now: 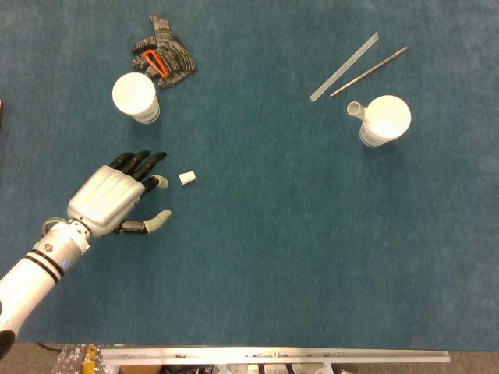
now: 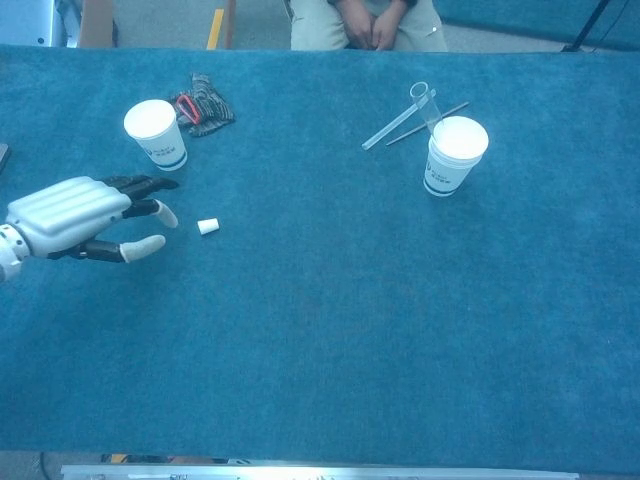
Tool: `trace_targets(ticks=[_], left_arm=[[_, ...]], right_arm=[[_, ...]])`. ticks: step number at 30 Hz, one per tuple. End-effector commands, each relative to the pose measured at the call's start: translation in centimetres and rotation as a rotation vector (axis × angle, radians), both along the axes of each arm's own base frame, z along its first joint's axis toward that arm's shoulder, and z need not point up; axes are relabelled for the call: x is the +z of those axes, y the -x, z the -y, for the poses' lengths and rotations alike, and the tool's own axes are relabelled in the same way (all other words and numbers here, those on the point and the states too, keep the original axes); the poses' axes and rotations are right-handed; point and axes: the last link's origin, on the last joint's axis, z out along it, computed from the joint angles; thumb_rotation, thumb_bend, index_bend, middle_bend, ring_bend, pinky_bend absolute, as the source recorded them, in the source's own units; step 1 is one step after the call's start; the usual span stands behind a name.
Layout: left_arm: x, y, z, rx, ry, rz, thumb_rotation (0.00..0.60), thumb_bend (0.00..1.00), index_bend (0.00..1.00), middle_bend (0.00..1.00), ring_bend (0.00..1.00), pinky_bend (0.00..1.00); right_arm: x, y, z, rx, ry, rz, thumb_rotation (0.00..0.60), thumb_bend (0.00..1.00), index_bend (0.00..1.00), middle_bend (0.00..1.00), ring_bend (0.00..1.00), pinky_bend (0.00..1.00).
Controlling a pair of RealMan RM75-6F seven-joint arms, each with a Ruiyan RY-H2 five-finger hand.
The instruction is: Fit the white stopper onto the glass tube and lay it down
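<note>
You get even, fairly bright overhead light in both views, with a cool blue cast over the teal felt tabletop [image 1: 296,257]. Shadows are soft and short. The two white paper cups, upper left [image 1: 135,95] and upper right [image 1: 386,118], blow out to featureless white in the head view, and the right one glares the same way in the chest view [image 2: 455,150]. The silver-backed left hand [image 1: 117,199] carries a mild sheen. Your focus is soft throughout; the clear glass tube [image 1: 343,67] reads pale and low in contrast. The lower corners of the chest view darken slightly.
</note>
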Motion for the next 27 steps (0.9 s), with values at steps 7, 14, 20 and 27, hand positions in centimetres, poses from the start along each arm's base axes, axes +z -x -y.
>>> trace_targets(ticks=[7, 14, 20, 27], left_arm=[[-2.2, 0.0, -0.8, -0.015, 0.011, -0.017, 0.0, 0.29, 0.23, 0.0, 0.0, 0.0], [-2.8, -0.2, -1.1, -0.02, 0.012, -0.01, 0.0, 0.29, 0.23, 0.0, 0.0, 0.0], [-2.9, -0.1, -1.3, -0.025, 0.008, -0.013, 0.0, 0.29, 0.23, 0.0, 0.0, 0.0], [-3.0, 0.0, -1.4, -0.023, 0.008, -0.011, 0.0, 0.29, 0.23, 0.0, 0.0, 0.0]], right_arm=[[0.3, 0.3, -0.1, -0.009, 0.008, -0.001, 0.6, 0.32, 0.23, 0.13, 0.04, 0.18], [0.7, 0.4, -0.3, -0.013, 0.018, -0.003, 0.6, 0.32, 0.23, 0.13, 0.04, 0.18], [0.8, 0.4, -0.4, -0.015, 0.023, 0.001, 0.6, 0.32, 0.23, 0.13, 0.04, 0.18], [0.9, 0.4, -0.4, -0.017, 0.026, 0.002, 0.6, 0.32, 0.23, 0.13, 0.04, 0.18]])
